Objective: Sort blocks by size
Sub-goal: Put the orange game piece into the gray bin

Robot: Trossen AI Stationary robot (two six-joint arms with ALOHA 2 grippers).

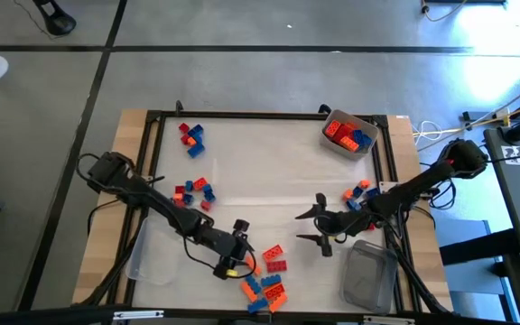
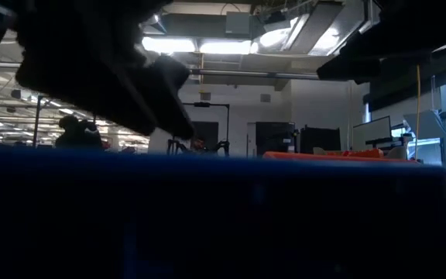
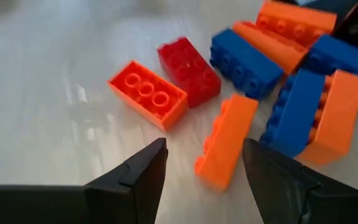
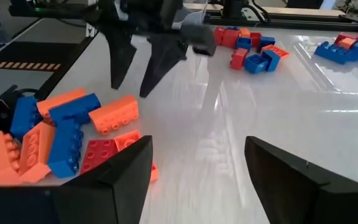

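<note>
Orange brick (image 3: 226, 142) lies between the left tool's (image 3: 204, 168) parted fingers, ready for pickup; right tool (image 1: 319, 225) waits, also parted, empty.

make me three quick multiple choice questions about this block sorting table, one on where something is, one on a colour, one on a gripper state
1. Where does the tub holding blocks sit in the overhead view?
A. far right corner of the table
B. near left corner
C. table centre

2. What colour is the block lying just ahead of the left gripper?
A. green
B. orange
C. blue

3. How does the right gripper stand?
A. shut on a block
B. open and empty
C. shut on a tub

Answers:
1. A, the tub with red, orange and blue blocks sits at the table's far right corner.
2. B, the left wrist view shows an orange block between the finger tips' line of sight.
3. B, its fingers stand spread over bare table with nothing between them.
</note>
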